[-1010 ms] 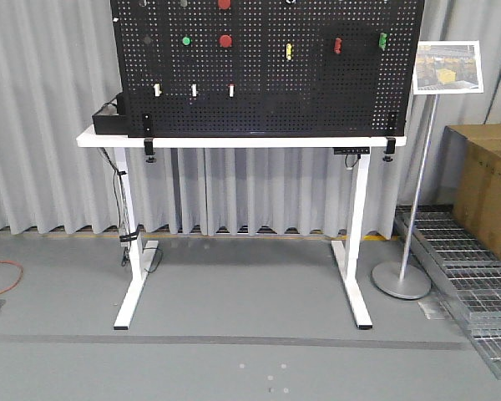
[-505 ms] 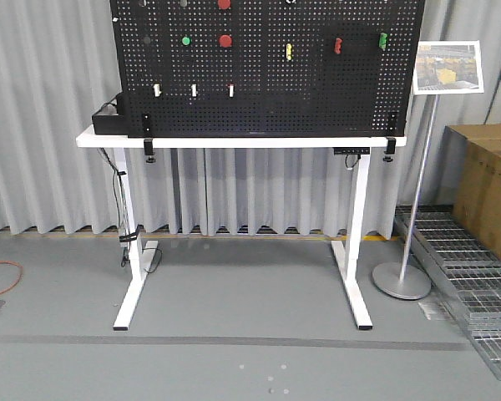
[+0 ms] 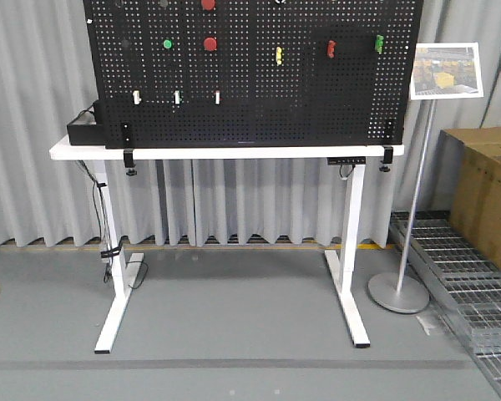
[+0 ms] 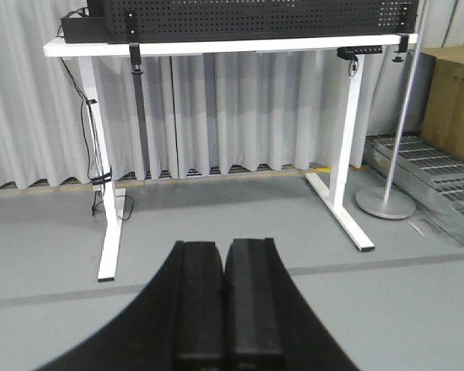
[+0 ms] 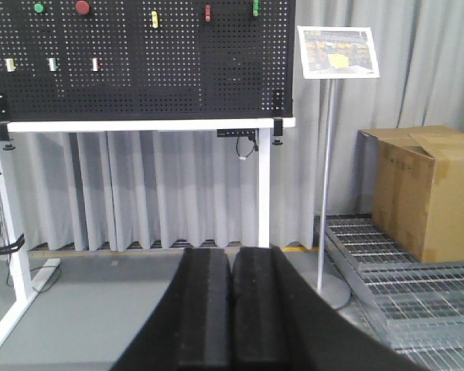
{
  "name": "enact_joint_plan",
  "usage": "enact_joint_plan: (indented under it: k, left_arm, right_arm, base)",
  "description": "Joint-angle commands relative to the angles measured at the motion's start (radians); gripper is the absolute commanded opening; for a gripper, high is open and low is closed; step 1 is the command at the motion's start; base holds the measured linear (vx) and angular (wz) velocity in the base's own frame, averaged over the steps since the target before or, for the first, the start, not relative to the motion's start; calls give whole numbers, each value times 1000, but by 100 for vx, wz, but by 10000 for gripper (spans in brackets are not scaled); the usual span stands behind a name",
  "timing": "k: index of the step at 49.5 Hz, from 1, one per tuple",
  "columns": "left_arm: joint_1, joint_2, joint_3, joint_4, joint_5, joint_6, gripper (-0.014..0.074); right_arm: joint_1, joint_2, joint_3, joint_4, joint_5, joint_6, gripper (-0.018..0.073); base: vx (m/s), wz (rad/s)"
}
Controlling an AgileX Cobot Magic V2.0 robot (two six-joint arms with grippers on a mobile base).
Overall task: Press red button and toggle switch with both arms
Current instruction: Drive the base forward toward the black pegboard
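The black pegboard (image 3: 259, 83) stands on a white table (image 3: 225, 152). The red button (image 3: 210, 43) sits upper left on the board, right of a small green button (image 3: 168, 43); it also shows in the right wrist view (image 5: 83, 8). A second red button (image 3: 208, 4) is cut off by the top edge. The toggle switch (image 3: 177, 97), white with a green tip, is the middle of three small white switches; it also shows in the right wrist view (image 5: 52, 64). My left gripper (image 4: 225, 243) and right gripper (image 5: 232, 249) are shut, empty, low and far from the board.
A yellow switch (image 3: 279, 55), a red switch (image 3: 331, 48) and a green switch (image 3: 379, 43) sit on the board's right half. A black box (image 3: 83, 128) lies on the table's left end. A sign stand (image 3: 398, 292), a cardboard box (image 3: 484, 192) and metal grating (image 3: 459, 276) stand right.
In the front view the table and pegboard have shifted left and slightly down within the last half second; the viewpoint has moved. Nothing on the board has changed.
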Motion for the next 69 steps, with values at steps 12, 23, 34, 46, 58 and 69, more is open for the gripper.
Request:
enact_joint_plan:
  k: [12, 23, 34, 46, 58, 69]
  left_arm:
    - [0, -16, 33, -2, -81, -10, 2]
    - [0, -16, 33, -2, -81, -10, 2]
    - [0, -16, 33, -2, -81, -10, 2]
    - [0, -16, 33, -2, -81, -10, 2]
    - [0, -16, 33, -2, -81, -10, 2]
    - [0, -16, 33, -2, -81, -10, 2]
  right_arm:
    - [-7, -17, 12, -11, -85, -8, -3]
    - [-7, -17, 12, -11, -85, -8, -3]
    - [-7, -17, 12, -11, -85, -8, -3]
    - [-7, -17, 12, -11, -82, -8, -3]
    - [-7, -17, 12, -11, -82, -8, -3]
    - [-7, -17, 12, -11, -82, -8, -3]
  base:
    - [40, 7]
    - [49, -1]
    - [51, -3]
    - [49, -2]
    - [47, -2]
    - [46, -1]
